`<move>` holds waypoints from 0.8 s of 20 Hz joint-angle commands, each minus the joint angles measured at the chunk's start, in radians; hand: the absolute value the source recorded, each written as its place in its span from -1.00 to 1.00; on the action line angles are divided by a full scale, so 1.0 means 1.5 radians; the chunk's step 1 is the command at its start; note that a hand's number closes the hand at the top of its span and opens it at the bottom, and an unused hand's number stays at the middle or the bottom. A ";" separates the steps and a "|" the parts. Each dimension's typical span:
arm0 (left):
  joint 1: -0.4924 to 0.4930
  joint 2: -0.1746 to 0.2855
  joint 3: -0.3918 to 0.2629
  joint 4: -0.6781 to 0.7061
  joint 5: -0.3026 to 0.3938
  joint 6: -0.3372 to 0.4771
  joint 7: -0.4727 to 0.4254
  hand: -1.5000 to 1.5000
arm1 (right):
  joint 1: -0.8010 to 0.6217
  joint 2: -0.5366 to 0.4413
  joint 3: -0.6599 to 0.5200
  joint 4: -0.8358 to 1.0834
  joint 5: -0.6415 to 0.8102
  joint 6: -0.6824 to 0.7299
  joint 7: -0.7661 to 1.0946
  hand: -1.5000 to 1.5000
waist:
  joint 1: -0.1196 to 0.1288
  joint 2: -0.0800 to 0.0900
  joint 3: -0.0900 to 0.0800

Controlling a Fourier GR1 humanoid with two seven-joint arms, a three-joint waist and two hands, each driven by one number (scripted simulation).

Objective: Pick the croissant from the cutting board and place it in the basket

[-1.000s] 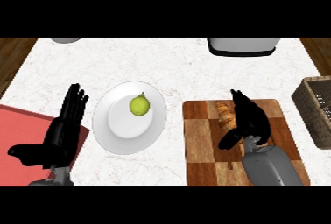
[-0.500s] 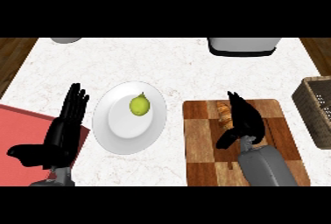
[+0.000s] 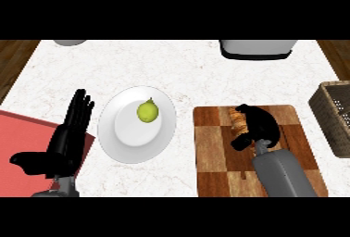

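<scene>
The croissant is a small golden-brown, ridged roll. It lies on the wooden cutting board, close to the board's far edge and a little left of its middle. Only the left part of it shows, because the right hand covers the rest.

That hand comes in over the board on its grey forearm from the near edge. Its black fingers are curled down over the croissant's right side and its thumb sticks out to the left just below the roll, so the hand looks closed around it. I cannot tell whether the roll is lifted off the wood.

The board, a patchwork of light and dark brown blocks, sits at the near right part of the white marbled surface. A woven basket stands beside it at the surface's right edge, apart from the board.

Left of the board is a white plate with a small yellow-green fruit on its far half. Left of the plate, by the left edge, the left hand rests with straight fingers pointing away, partly over a red mat at the near left corner, holding nothing.

Along the far edge stand a grey appliance toward the right and a grey rounded thing toward the left.
</scene>
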State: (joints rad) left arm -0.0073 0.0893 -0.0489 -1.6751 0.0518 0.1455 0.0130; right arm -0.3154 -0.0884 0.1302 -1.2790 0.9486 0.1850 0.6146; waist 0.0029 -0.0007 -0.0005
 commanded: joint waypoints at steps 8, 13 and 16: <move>0.006 -0.013 0.005 -0.012 -0.008 -0.011 -0.002 0.00 | -0.002 -0.019 0.036 0.013 0.050 0.029 -0.064 1.00 | 0.000 0.000 0.000; 0.001 -0.006 0.014 -0.002 -0.008 -0.013 -0.003 0.00 | 0.087 -0.035 0.118 -0.045 0.079 0.013 -0.140 1.00 | -0.007 -0.002 0.000; 0.022 0.009 0.030 -0.012 0.004 -0.023 -0.005 0.00 | 0.193 -0.083 0.205 -0.134 0.089 0.009 -0.241 1.00 | -0.019 -0.007 0.000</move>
State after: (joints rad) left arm 0.0063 0.0794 -0.0280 -1.6775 0.0384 0.1293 0.0010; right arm -0.1943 -0.1578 0.3037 -1.3661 1.0652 0.1811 0.3875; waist -0.0089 -0.0125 -0.0061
